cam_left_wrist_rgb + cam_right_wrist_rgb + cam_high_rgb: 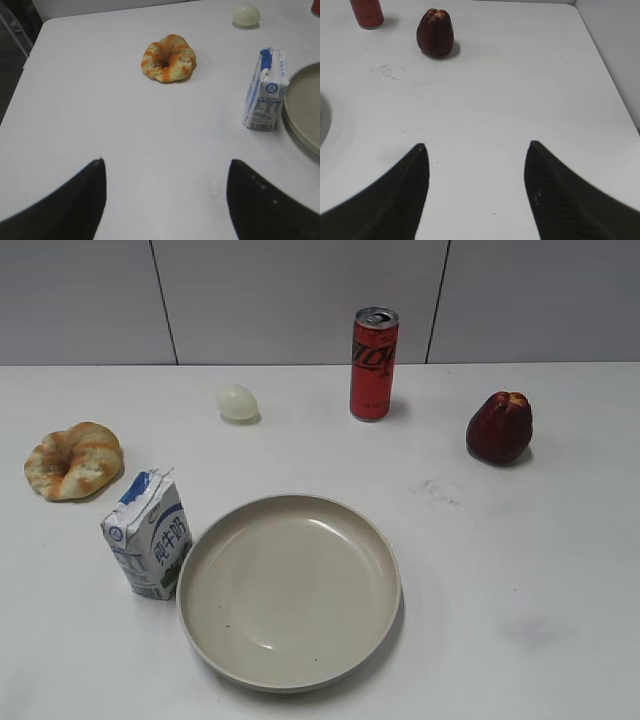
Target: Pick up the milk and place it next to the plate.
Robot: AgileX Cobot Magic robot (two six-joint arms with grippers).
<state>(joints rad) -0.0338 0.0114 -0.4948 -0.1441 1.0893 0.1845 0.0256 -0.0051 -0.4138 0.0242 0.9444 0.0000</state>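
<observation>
Milk (265,90) stands ahead-right of the spread left claw (165,172).

White table (520,570), matte, faint grey smudges showing; surface running back to a pale grey panelled wall (300,300) with thin dark vertical seams. Soft, even light falling overhead. Dark floor (10,75) showing past the table's left edge.

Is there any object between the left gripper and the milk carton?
No. Only bare table lies between the left gripper and the milk. The bread ring sits off to the side.
</observation>
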